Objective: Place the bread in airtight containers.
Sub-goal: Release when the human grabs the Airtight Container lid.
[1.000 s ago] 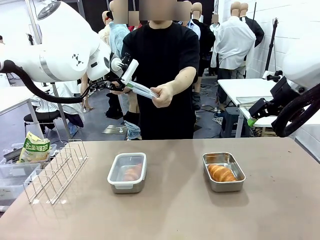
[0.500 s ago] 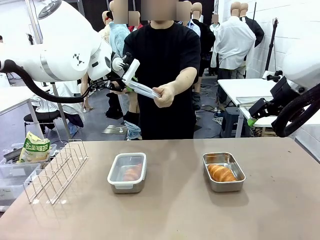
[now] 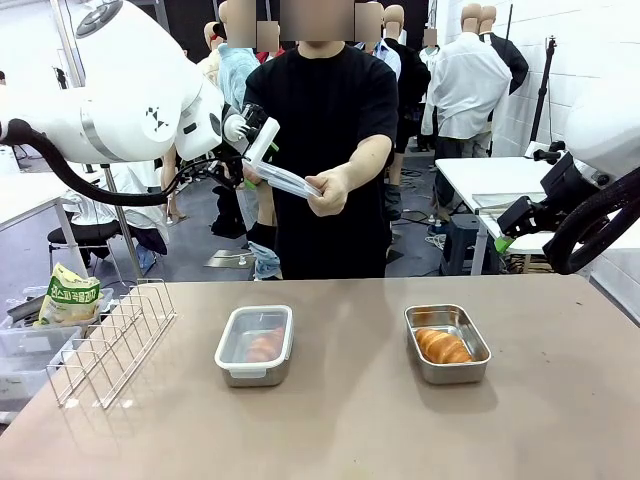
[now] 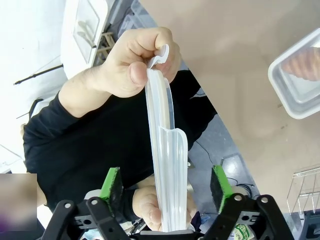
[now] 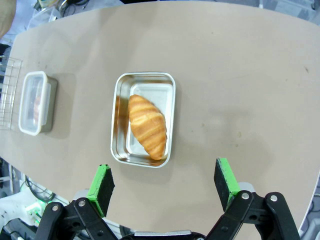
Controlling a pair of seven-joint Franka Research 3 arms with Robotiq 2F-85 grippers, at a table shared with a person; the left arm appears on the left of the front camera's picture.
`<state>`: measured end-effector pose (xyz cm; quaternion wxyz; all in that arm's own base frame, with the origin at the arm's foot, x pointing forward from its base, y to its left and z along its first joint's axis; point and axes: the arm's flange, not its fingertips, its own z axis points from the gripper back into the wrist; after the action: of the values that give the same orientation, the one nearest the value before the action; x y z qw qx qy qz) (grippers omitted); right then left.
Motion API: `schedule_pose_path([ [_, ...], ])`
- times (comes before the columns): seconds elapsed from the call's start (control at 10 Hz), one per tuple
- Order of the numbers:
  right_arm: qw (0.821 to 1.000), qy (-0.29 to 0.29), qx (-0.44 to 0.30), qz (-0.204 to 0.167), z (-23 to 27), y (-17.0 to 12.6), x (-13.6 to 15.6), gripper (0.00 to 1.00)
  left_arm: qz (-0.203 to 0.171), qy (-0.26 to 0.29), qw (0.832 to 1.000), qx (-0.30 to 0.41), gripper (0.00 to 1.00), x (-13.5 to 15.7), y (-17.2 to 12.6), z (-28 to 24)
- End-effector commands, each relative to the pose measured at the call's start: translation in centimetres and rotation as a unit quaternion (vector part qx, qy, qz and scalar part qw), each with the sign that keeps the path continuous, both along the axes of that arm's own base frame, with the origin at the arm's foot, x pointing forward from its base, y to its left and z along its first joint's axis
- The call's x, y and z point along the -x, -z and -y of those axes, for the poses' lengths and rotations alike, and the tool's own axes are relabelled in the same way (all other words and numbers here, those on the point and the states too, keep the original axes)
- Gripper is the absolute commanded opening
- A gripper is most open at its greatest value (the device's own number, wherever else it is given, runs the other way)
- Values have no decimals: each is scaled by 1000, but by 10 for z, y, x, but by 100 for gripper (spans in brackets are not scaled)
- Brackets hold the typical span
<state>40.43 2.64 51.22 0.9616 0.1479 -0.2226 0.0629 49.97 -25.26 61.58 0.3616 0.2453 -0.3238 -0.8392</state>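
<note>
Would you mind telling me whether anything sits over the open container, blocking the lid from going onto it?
Nothing visible does: the right-hand container is uncovered, with just a croissant inside, lying below the rim. The lid is in the person's hand.

You are working in a robotics lab or test hall, not a kitchen. Below and ahead of your right gripper (image 5: 165, 186) lies a plain brown table (image 3: 350, 420) carrying little but test props. Beyond your left gripper (image 3: 252, 150), behind the person (image 3: 322, 150) at the far side, the open concrete floor holds white work tables (image 3: 490, 180), tripod stands and trailing cables. Down to that gripper's left, beside a wire rack (image 3: 115, 340), clear plastic storage bins (image 3: 25, 350) sit stacked.
</note>
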Motion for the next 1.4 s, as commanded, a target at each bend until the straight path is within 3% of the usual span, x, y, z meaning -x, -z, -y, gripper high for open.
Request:
schedule_pose_path([
  [0.0,1000,0,-1,0,-1,1,0,100,7,11,1000,-3,100,3,-1,-5],
  [0.4,1000,0,-1,0,-1,1,0,100,11,25,1000,0,100,3,-4,-7],
  [0.5,1000,0,-1,0,-1,1,0,100,1,1,1000,0,100,1,-1,0],
  [1.3,1000,0,-1,0,-1,1,0,100,1,1,1000,0,100,1,-1,0],
])
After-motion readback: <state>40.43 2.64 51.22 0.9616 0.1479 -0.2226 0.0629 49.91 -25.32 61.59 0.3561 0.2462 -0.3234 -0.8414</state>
